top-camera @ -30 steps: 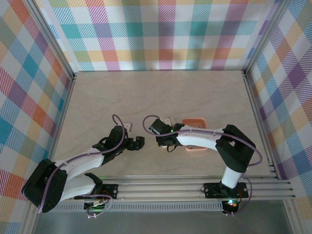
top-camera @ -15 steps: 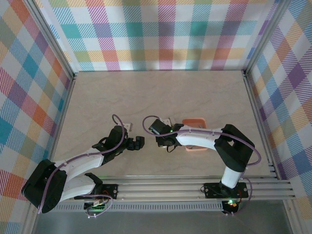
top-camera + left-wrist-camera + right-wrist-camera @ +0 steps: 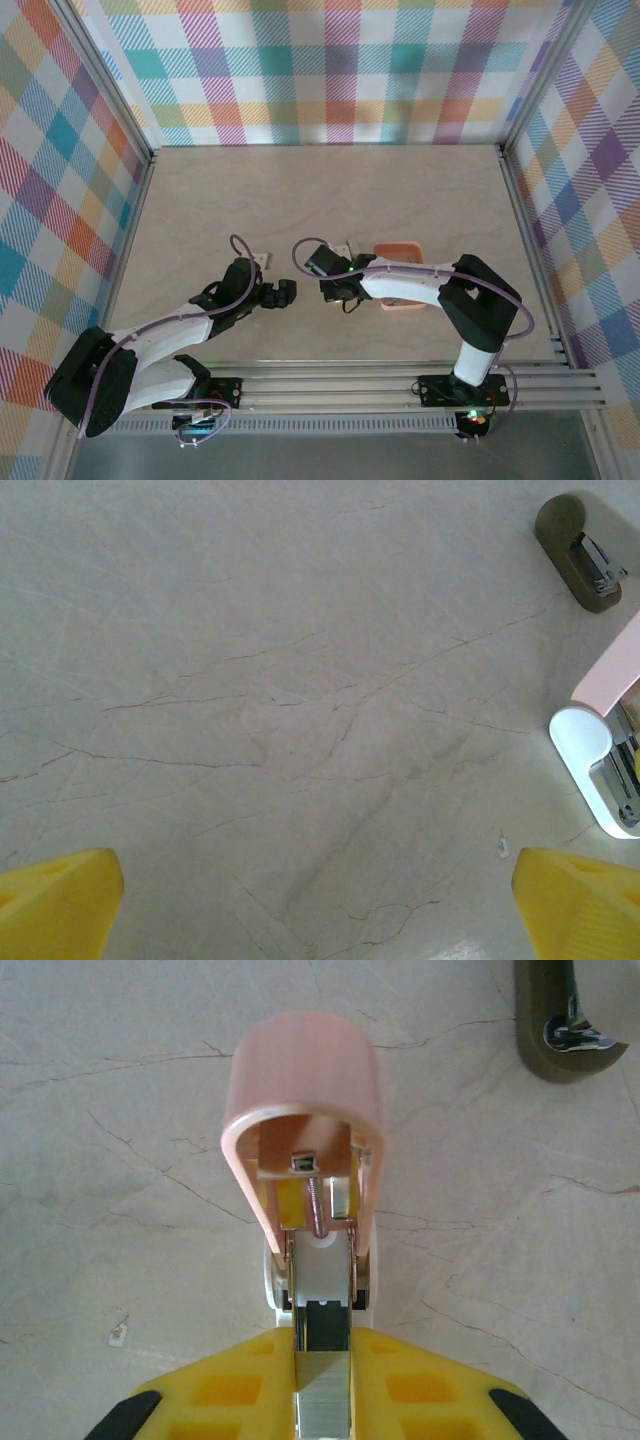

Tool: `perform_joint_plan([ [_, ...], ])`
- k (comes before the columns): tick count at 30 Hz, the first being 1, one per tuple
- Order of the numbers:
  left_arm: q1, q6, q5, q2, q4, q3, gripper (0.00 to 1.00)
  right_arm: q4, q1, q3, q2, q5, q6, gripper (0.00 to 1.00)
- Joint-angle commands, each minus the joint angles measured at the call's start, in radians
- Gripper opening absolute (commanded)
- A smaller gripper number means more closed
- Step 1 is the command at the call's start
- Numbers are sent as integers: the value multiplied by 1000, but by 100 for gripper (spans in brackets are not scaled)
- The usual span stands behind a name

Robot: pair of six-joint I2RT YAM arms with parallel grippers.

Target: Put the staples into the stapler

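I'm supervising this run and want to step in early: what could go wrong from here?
1. Nothing holds the stapler. The left gripper hangs open beside it, apart from it, so pushing the strip in could slide the stapler across the table.
2. The right gripper pinches the staples at the mouth of the narrow channel. A slight tilt might jam or break the strip.
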Motion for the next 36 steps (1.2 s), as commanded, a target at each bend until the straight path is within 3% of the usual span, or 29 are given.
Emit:
perform_joint_plan([
  [1, -11, 15, -3, -18, 4, -12, 100, -23, 9, 20, 23, 0, 22, 18],
  [36, -18, 21, -12, -20, 4, -11, 100, -30, 10, 31, 60, -24, 31, 18],
])
